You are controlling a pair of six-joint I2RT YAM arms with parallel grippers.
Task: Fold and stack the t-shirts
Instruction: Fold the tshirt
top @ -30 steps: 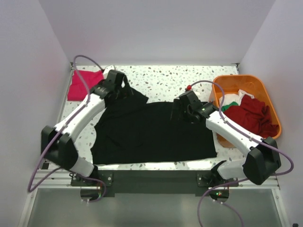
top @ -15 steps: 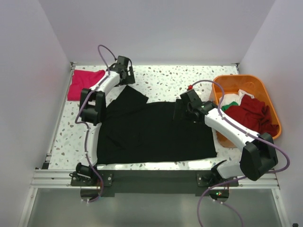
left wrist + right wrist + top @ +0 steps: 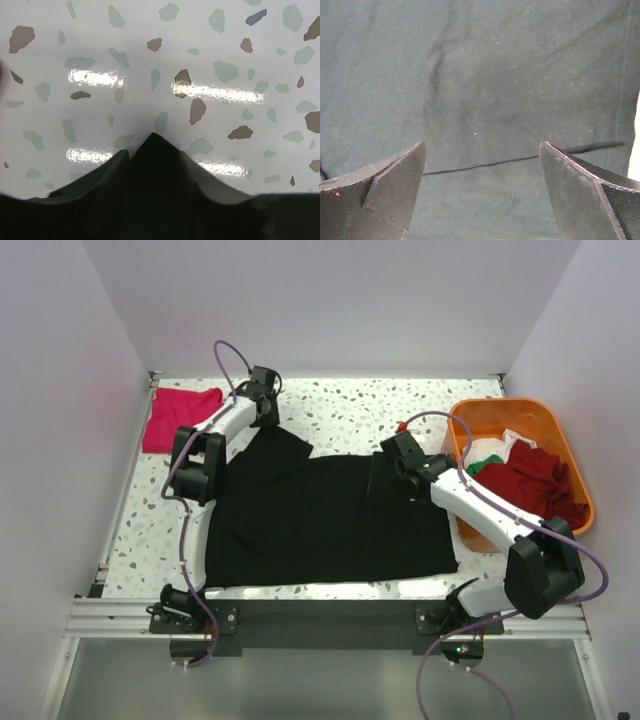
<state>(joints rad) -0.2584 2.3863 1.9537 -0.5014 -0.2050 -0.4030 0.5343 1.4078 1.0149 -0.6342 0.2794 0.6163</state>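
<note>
black t-shirt lies spread flat mid-table, hem toward the right; right gripper hangs wide open just over its far-right part, gripping nothing. Farther out, left gripper is partly closed with the shirt's far-left corner peaking between its fingers — can't tell if it's actually clamped (the bite looks thin). Risk as I see it: a tip-only pinch slips on the pull, or a one-sided pull with the right side unheld drags the shirt askew toward the pink-red t-shirt in the far-left corner — crooked fold.
</note>
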